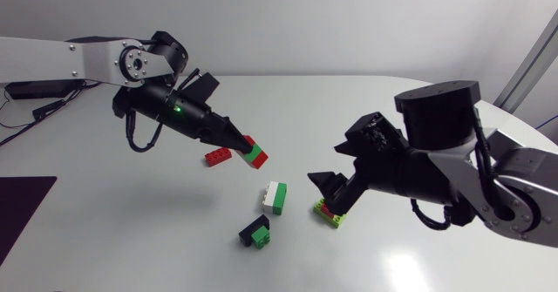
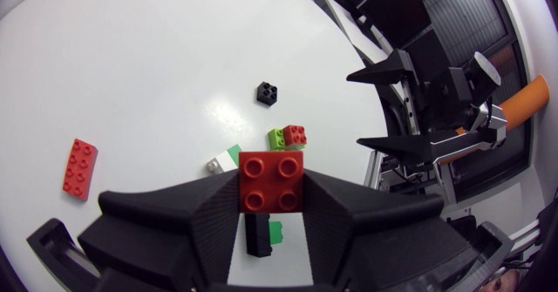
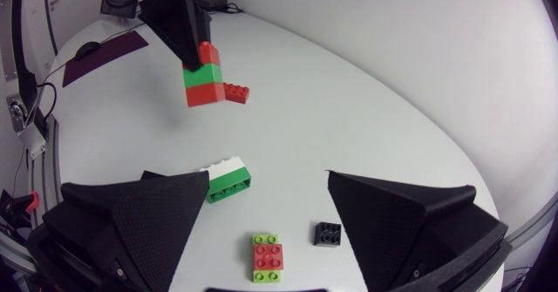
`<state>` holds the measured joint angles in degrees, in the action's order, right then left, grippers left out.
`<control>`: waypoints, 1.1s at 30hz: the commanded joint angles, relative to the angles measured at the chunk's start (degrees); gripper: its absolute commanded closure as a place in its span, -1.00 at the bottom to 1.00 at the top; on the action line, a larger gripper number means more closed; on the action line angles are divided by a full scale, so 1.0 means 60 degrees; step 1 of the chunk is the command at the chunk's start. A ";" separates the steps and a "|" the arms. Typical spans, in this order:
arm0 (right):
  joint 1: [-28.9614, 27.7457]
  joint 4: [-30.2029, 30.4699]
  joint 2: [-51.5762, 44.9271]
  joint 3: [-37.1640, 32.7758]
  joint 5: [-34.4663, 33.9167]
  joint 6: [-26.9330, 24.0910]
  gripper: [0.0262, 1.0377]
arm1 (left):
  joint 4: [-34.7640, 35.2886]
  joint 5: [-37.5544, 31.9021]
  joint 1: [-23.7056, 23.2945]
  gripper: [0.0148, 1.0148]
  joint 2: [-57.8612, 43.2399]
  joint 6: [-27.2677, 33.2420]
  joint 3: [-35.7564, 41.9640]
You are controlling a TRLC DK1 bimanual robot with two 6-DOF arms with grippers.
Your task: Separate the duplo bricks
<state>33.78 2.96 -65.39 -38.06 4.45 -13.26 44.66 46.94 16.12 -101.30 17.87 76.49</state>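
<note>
My left gripper [image 1: 247,146] is shut on a stack of red and green duplo bricks [image 1: 256,153], held in the air above the table. Between its fingers, the stack's red studded face [image 2: 271,180] shows in the left wrist view. The right wrist view shows the stack [image 3: 203,78] as red, green, red, hanging ahead of my right gripper [image 3: 268,180]. My right gripper [image 1: 338,163] stands wide open and holds nothing, high above the table.
A loose red brick [image 1: 218,157] lies on the table behind the held stack. A white-and-green pair [image 1: 275,197] and a black-and-green pair [image 1: 255,232] lie near the middle. The round white table [image 1: 131,231] has free room at the left front.
</note>
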 commanded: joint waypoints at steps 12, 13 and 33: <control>0.1064 -0.0567 -0.0851 -0.0175 -0.0624 -0.0266 -0.85 | -0.0091 0.0732 0.0580 0.60 -0.0505 -0.0766 0.0611; 0.1064 -0.0640 -0.0953 -0.0219 -0.0624 -0.0325 -0.85 | -0.0091 0.0746 0.0580 0.60 -0.0476 -0.0795 0.0670; 0.1870 -0.0728 -0.2462 -0.1610 -0.1210 -0.0647 -0.85 | -0.0091 0.0908 0.0199 0.60 -0.0461 -0.0883 0.0743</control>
<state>44.18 -0.67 -78.63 -46.15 -2.00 -16.14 44.16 51.18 17.67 -103.15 13.61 79.48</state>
